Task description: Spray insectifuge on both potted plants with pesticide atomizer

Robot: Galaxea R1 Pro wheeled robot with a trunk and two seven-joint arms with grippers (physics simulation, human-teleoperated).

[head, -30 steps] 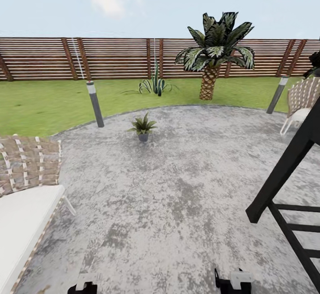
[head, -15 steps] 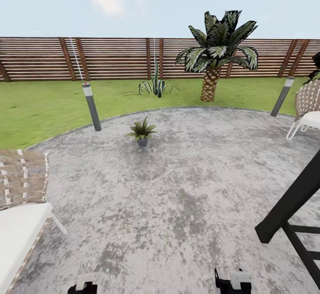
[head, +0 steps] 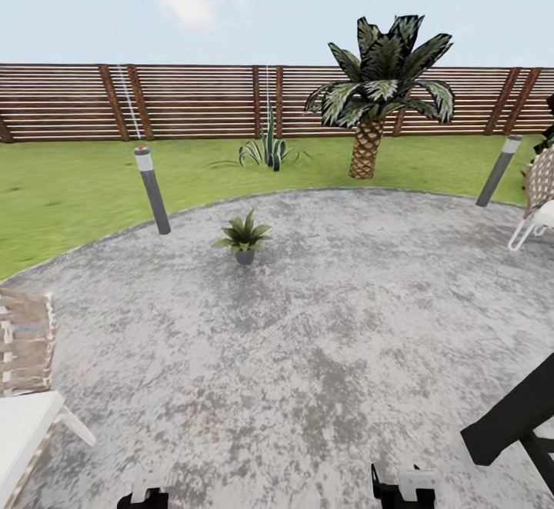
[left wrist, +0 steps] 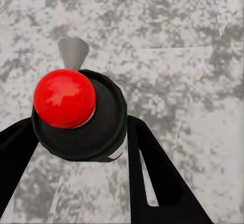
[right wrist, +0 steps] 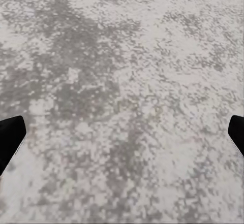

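The pesticide atomizer point(left wrist: 76, 115), a dark bottle with a round red top, is seen end-on in the left wrist view over the grey patio. My left gripper point(left wrist: 81, 127) is shut on it, one black finger on each side. My right gripper point(right wrist: 122, 135) is open, its fingertips at the picture's two edges with bare stone between them. Parts of both grippers point(head: 142, 498) point(head: 404, 486) peek in at the head view's lower edge. A broad-leaved potted plant point(head: 245, 237) in a small grey pot stands ahead on the patio. A thinner, spiky plant point(head: 268, 148) rises from the lawn near the fence; I cannot make out a pot under it.
A palm tree point(head: 375, 94) stands on the lawn before the slatted fence point(head: 192, 101). Two bollard lamps point(head: 151, 190) point(head: 498, 171) mark the patio rim. A wicker chair point(head: 23, 370) is close on the left, another point(head: 538, 194) at the right, and a black frame point(head: 515, 424) at lower right.
The whole head view has shifted as the camera moved: chairs and black frame slid toward the picture's edges, and the potted plant sits slightly lower. Both grippers hold their place.
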